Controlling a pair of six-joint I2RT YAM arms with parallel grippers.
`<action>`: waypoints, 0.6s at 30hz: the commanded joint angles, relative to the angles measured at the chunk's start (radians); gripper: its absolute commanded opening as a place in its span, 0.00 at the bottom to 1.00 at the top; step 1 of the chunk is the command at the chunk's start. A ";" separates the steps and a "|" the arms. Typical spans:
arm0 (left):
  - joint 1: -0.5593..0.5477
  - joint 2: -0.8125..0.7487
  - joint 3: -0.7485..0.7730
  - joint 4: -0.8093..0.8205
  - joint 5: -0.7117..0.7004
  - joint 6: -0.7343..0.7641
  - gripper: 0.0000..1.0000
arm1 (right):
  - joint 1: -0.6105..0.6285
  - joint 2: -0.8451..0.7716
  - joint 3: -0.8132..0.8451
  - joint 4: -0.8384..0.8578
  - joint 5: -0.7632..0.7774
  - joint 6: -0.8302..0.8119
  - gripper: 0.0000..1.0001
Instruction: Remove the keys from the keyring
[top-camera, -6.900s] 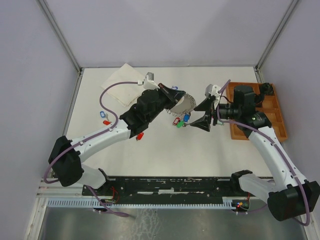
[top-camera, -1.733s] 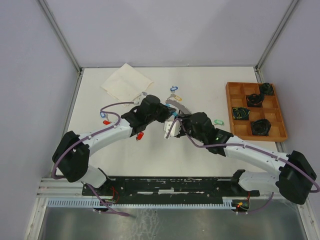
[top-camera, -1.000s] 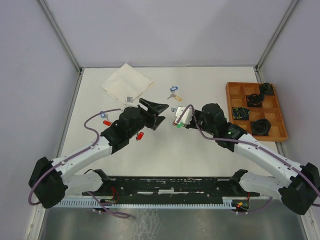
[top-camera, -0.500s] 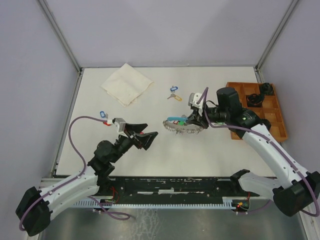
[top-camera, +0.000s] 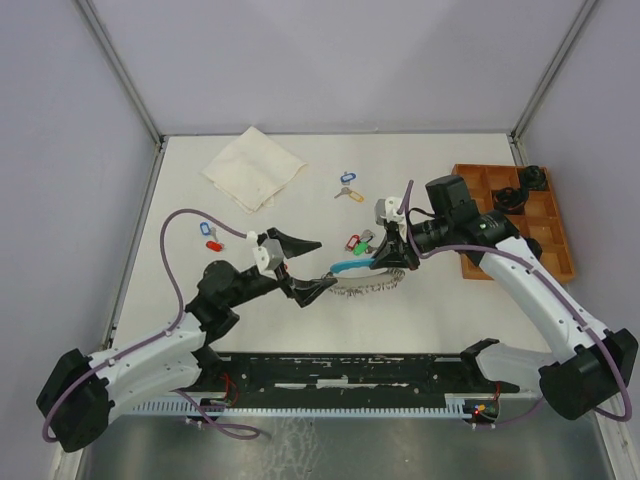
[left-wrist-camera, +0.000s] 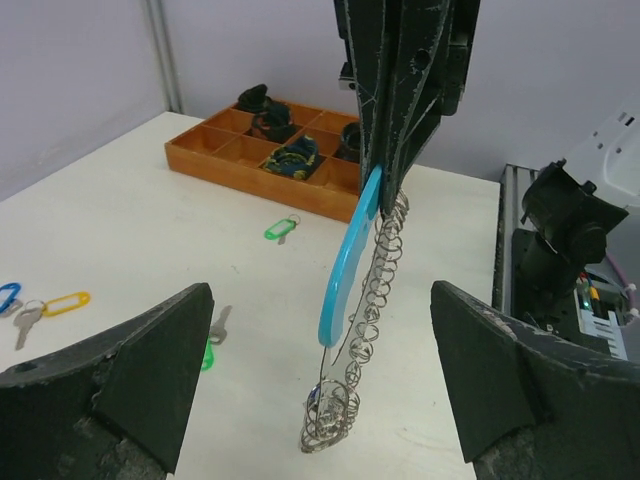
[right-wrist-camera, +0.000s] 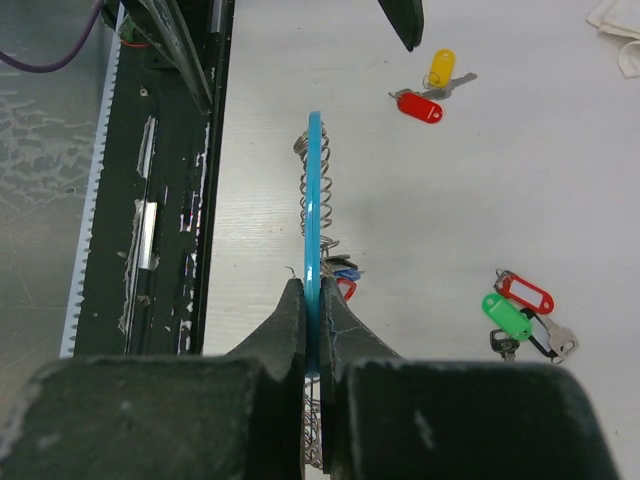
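Blue band of the keyring (top-camera: 347, 267) was pinched in the right tool (top-camera: 392, 251), loop dangling over the surface (top-camera: 440, 170); left tool (top-camera: 326, 263) gaped beside it. Careless tug at the keys (right-wrist-camera: 342, 281) could wrench that thin grip loose.

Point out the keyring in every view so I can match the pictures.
Top external: keyring at centre, just left of the right hand.
Left wrist: keyring at centre, hanging straight down from the right hand.
Right wrist: keyring at centre, edge-on, running up from the right hand.
Shared landmark: the right hand, shut on the keyring in all three views.
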 joint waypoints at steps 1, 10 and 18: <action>-0.003 0.086 0.094 -0.027 0.140 0.076 0.96 | -0.004 0.006 0.057 -0.013 -0.081 -0.053 0.01; -0.003 0.271 0.245 -0.109 0.309 0.091 0.70 | -0.004 0.013 0.061 -0.035 -0.086 -0.071 0.01; -0.003 0.361 0.285 -0.124 0.365 0.069 0.54 | -0.004 0.018 0.068 -0.049 -0.094 -0.078 0.01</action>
